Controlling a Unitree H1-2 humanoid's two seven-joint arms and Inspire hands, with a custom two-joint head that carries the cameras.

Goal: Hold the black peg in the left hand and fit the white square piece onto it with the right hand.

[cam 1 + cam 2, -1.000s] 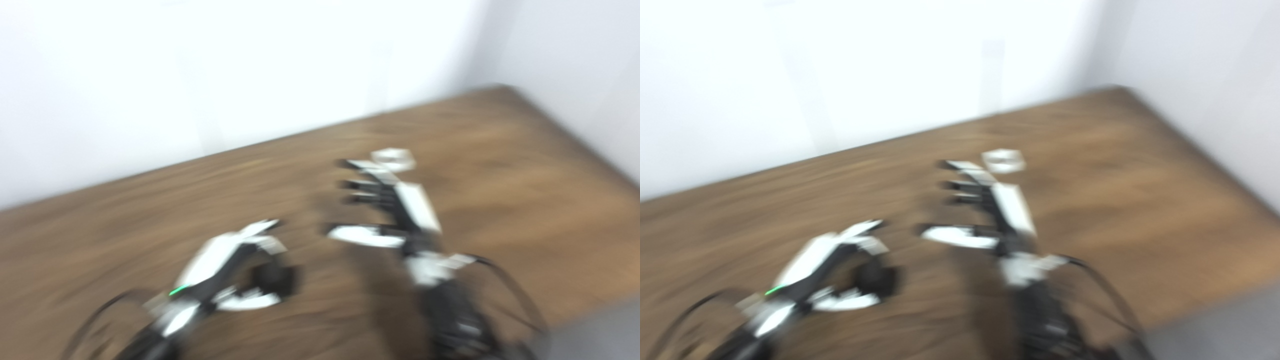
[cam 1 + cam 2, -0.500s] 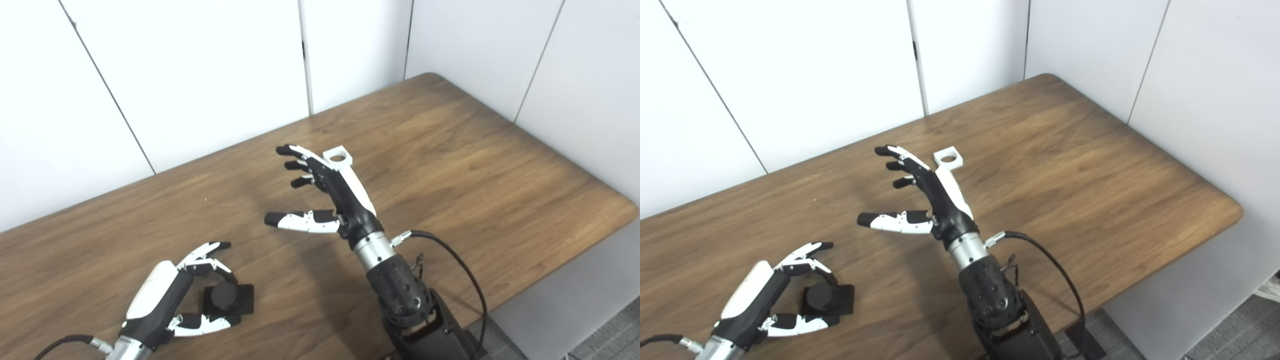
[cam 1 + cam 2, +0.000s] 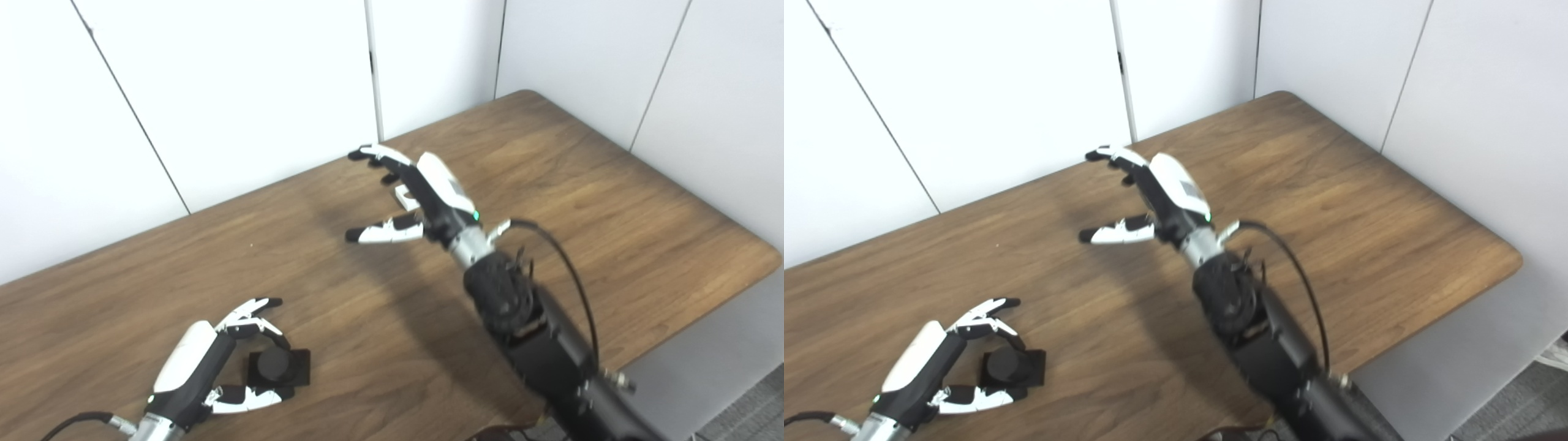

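Note:
The black peg (image 3: 274, 365), a short round post on a square black base, stands on the table at the near left. My left hand (image 3: 202, 361) holds the peg between its curved fingers and thumb. The white square piece (image 3: 404, 196) lies on the table further back. It is mostly hidden under my right hand (image 3: 422, 193), and only a corner shows in the left eye view. My right hand is open with its fingers spread, palm down, held above the white piece.
The wooden table (image 3: 612, 202) ends in a rounded corner at the right and an edge along the near right. White wall panels (image 3: 245, 92) stand close behind the far edge. My right forearm and its cable (image 3: 551, 257) cross the table's middle.
The view was blurred a second ago and has settled. My right hand has reached further back and now covers the white piece. My left hand has stayed around the peg.

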